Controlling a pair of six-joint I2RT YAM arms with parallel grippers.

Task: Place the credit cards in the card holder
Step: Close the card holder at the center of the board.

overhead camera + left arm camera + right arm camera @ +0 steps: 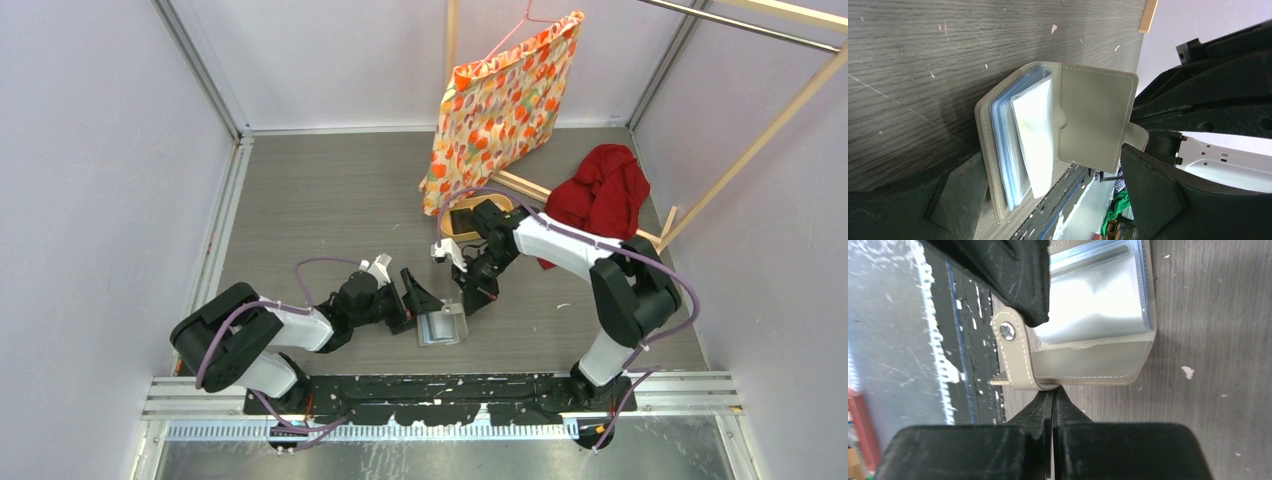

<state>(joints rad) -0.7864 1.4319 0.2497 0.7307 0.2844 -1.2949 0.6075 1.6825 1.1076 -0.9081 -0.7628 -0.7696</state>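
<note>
The holder lies open by the table's near edge, midway along. The right gripper, clamped tight, seems to pinch its cover at the strap; so thin a hold may slip, dropping the cover. The left gripper, spread wide, could nudge it askew

Left arm: low, stretched rightward from base, elbow folded back at left. Left gripper: fingers spread wide, gripping nothing.

Right arm: elbow raised at right, forearm reaching left, wrist bent downward. Right gripper: points down and back toward bases. Its fingers pressed together, tips pinching cover edge of grey-olive folding card holder.

Both grippers close together, nearly facing each other.
</note>
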